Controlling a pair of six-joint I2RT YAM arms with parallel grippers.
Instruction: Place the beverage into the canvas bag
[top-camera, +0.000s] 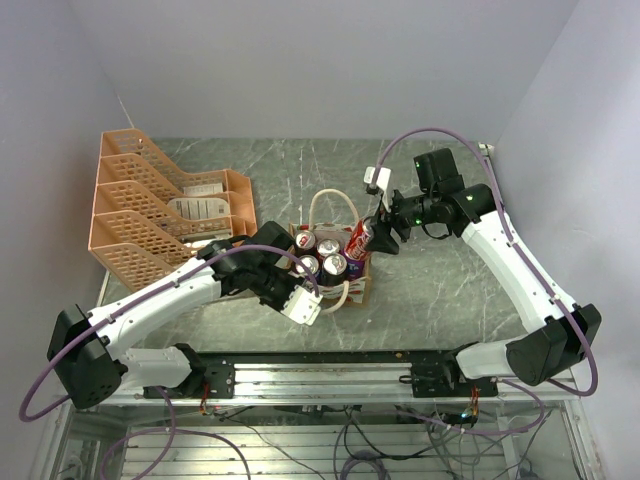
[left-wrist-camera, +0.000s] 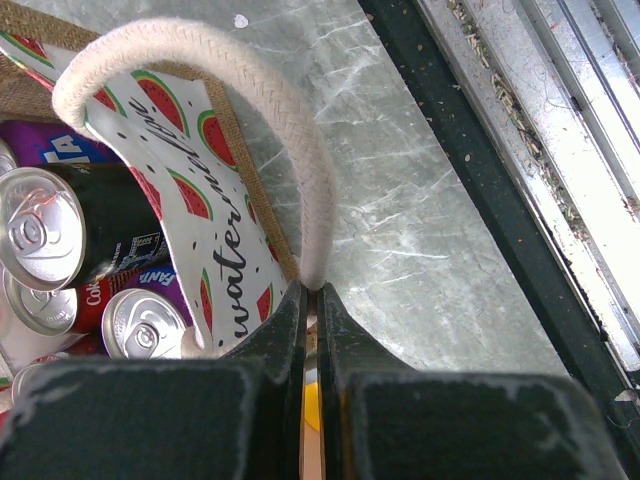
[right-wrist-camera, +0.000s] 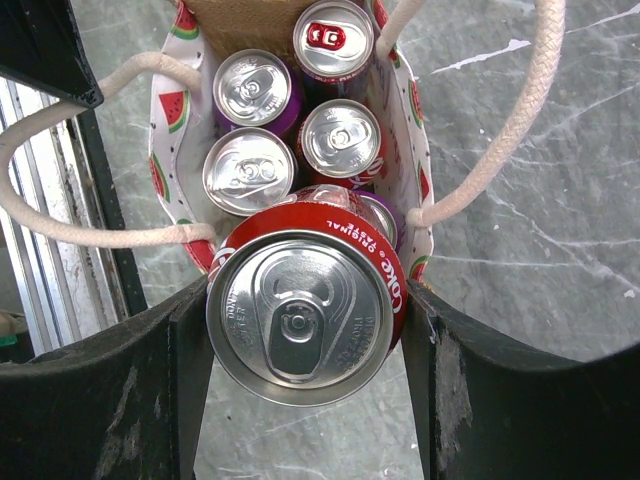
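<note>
right claw holds the red metal cola can over the tan canvas bag, left claw pinches its white rope handle; lowering looks next.

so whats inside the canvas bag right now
Four upright cans stand in the canvas bag, silver tops up. The red cola can in the right gripper covers most of a fifth; bag floor hidden.

White rope handle of canvas bag is pinched between closed left gripper. Silver-topped cans are seen inside bag; marbled table alongside.
</note>
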